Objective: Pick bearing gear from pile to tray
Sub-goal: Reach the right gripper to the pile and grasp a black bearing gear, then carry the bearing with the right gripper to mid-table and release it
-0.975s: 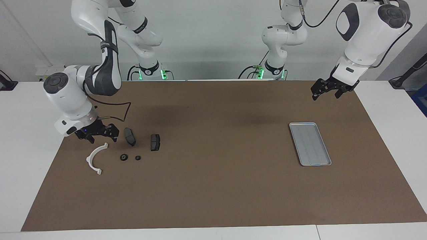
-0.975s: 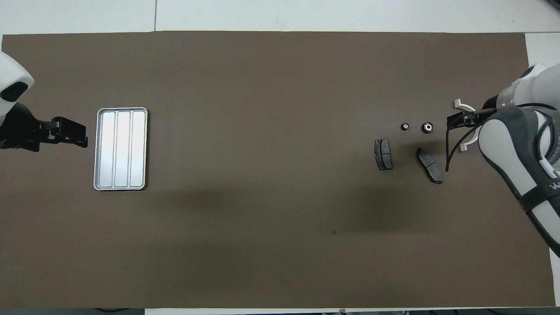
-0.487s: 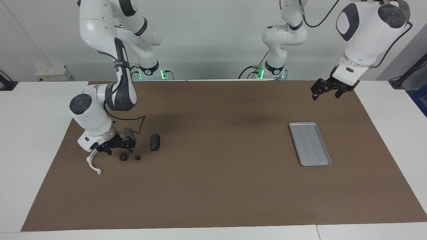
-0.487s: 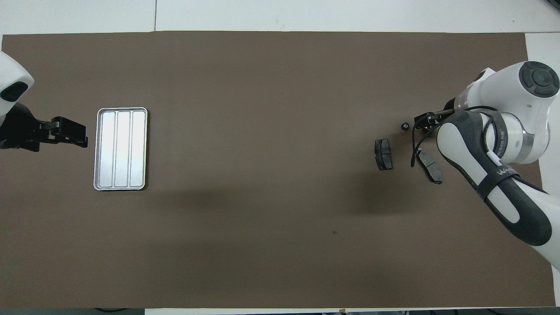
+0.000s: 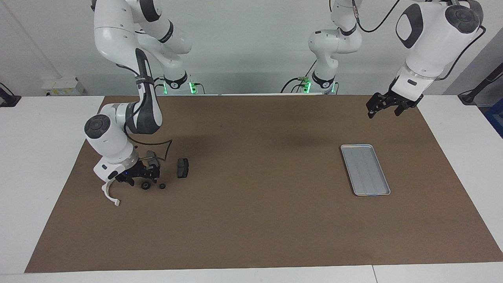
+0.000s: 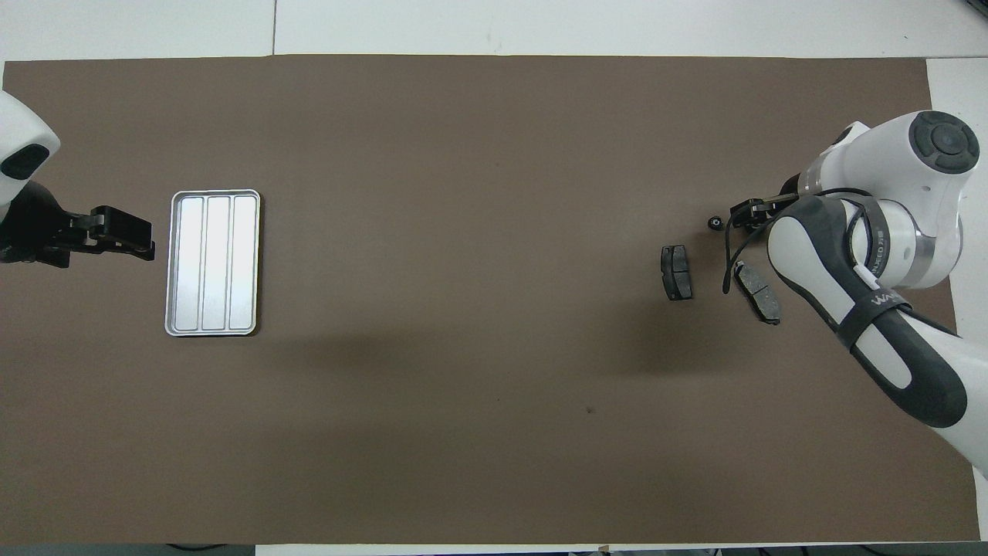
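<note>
We see the right hand [image 5: 138,176] has dropped low at the facing view's left. It is wide open. The left hand [image 5: 383,107] waits open at upper right, above the empty tray [image 5: 365,169]. The bearing gear [image 5: 145,185] lies just under the right hand, not yet lifted.

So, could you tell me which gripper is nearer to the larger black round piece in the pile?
The right. The right gripper is low over the larger black round piece. The left gripper waits in the air at the tray's end of the table.
</note>
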